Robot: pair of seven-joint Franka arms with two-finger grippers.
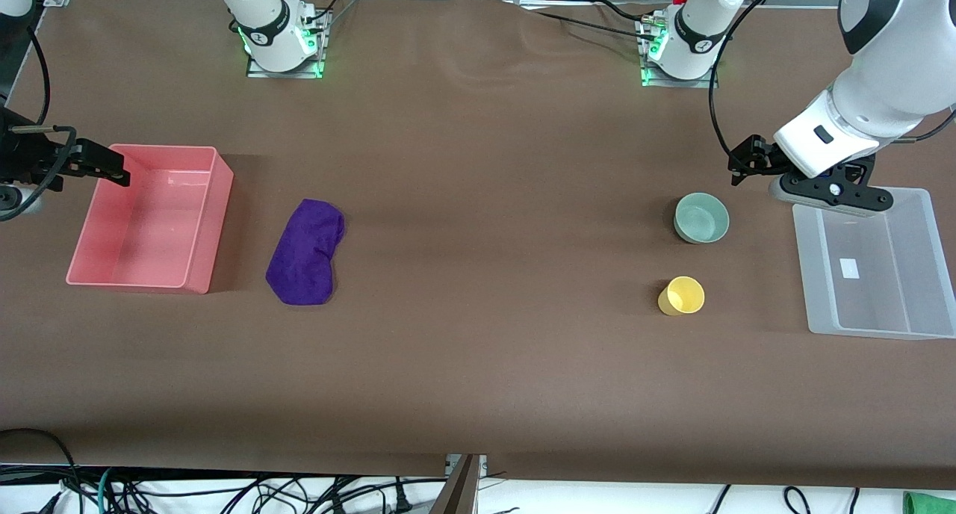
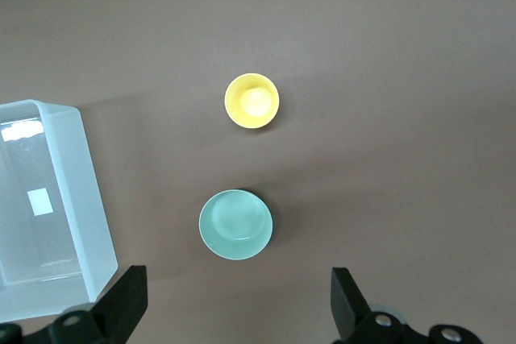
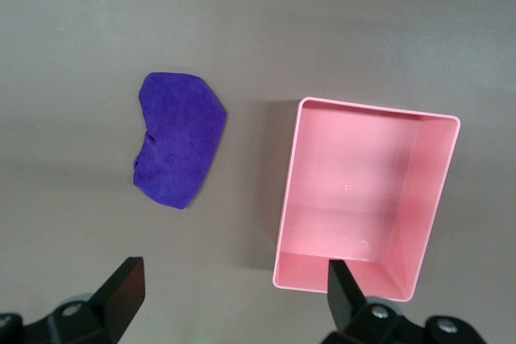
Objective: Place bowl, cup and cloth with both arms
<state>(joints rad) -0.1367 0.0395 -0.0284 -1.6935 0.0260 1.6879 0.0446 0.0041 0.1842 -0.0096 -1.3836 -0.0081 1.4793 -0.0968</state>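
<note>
**Both bins empty; bowl, cup and cloth on the desk**

The pink bin (image 1: 149, 219) sits near the desk edge at the right arm's end, and nothing lies in it; its floor shows bare in the right wrist view. Just beside it, toward the desk's middle, the purple cloth (image 1: 306, 252) lies rumpled on the brown mat, apart from the bin's wall.

At the left arm's end, close to the desk edge, the clear plastic bin (image 1: 870, 267) holds nothing but a small white label on its floor. The mint-green bowl (image 1: 701, 217) stands upright beside it, toward the middle of the desk, and the yellow cup (image 1: 681, 296) stands upright nearer the front edge than the bowl, the two apart.

The right gripper (image 1: 112, 172) hangs over the pink bin's corner, fingers spread wide and holding nothing. The left gripper (image 1: 833, 193) hangs over the clear bin's corner nearest the arm bases, its fingers likewise spread and empty.
</note>
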